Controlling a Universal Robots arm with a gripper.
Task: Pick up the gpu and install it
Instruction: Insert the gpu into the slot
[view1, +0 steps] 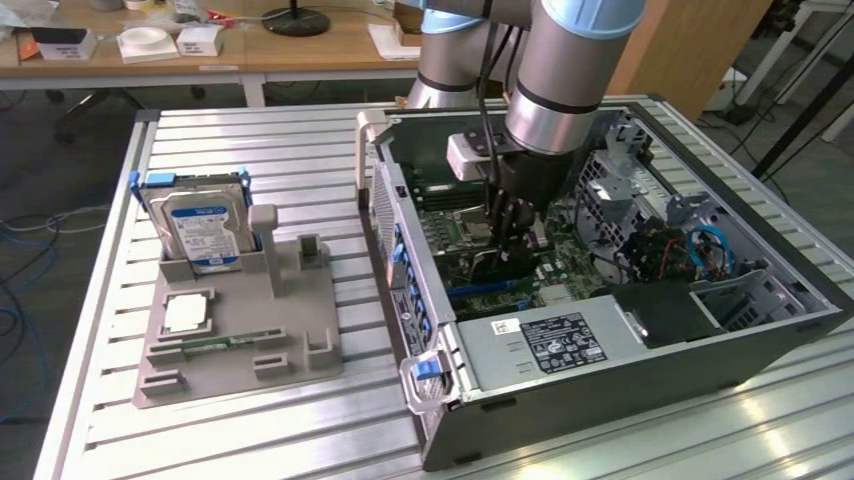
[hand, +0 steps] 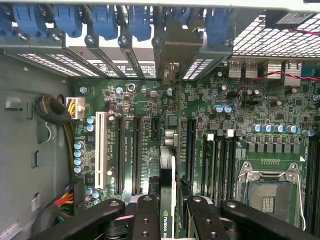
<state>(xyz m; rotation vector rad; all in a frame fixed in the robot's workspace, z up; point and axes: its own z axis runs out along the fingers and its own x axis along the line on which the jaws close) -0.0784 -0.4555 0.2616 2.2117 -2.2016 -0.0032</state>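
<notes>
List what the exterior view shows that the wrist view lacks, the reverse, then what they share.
Exterior view: the arm, the hard drive standing in the grey holder, the power supply. Wrist view: the white expansion slot, the wire bundle beside it. Both: the gripper letting go of the gpu over the motherboard.

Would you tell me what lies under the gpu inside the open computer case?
The gripper is letting go of the gpu, which stands edge-on over the motherboard; black expansion slots, a white slot and the processor socket show around it. The strip of board directly beneath the card is covered.
</notes>
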